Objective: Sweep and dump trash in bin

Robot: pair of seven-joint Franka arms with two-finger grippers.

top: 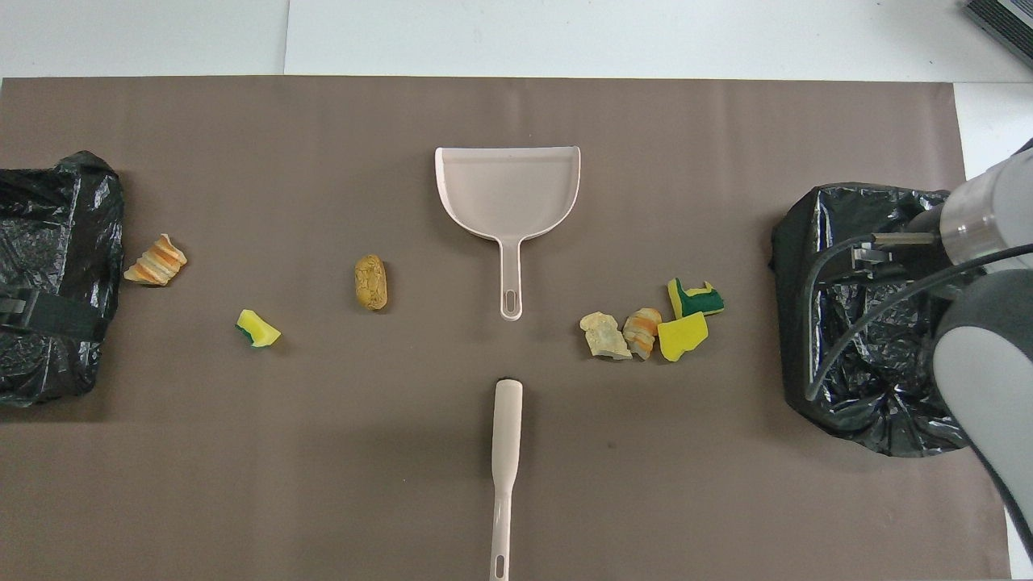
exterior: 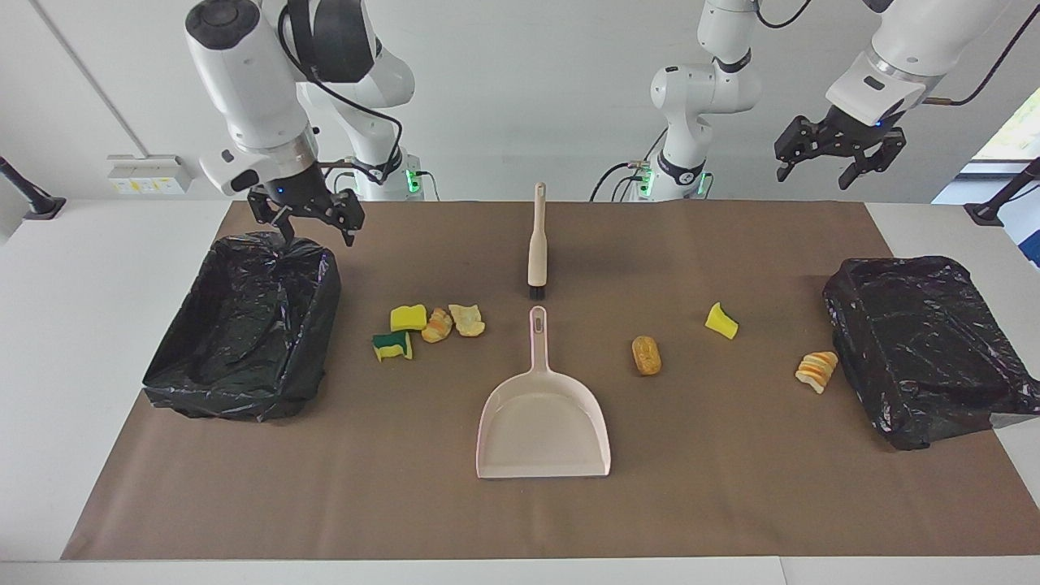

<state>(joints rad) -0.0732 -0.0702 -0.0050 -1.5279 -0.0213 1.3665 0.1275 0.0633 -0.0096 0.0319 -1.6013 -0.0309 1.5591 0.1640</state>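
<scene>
Your right gripper point(exterior: 313, 218) hangs released over the rim of the bin point(exterior: 244, 325) at the right arm's end of the bench point(exterior: 731, 504), holding nothing. Your left gripper point(exterior: 841, 154) is likewise released and empty, up in the air near the second bin point(exterior: 926, 349) at the left arm's end.

Nothing of the task is done, as far as can be judged. All seven bits of trash lie on the bench: a cluster of four point(exterior: 426, 327) beside the first bin, a bread lump point(exterior: 647, 355) and a yellow wedge point(exterior: 721, 320) toward the second bin, a striped lump point(exterior: 816, 370) just beside it. No trash shows in either bin.

The brush point(exterior: 537, 244) and dustpan point(exterior: 543, 414) lie untouched mid-bench, the brush's bristle end near the dustpan's handle end. You have yet to take up both tools, sweep, and dump.
</scene>
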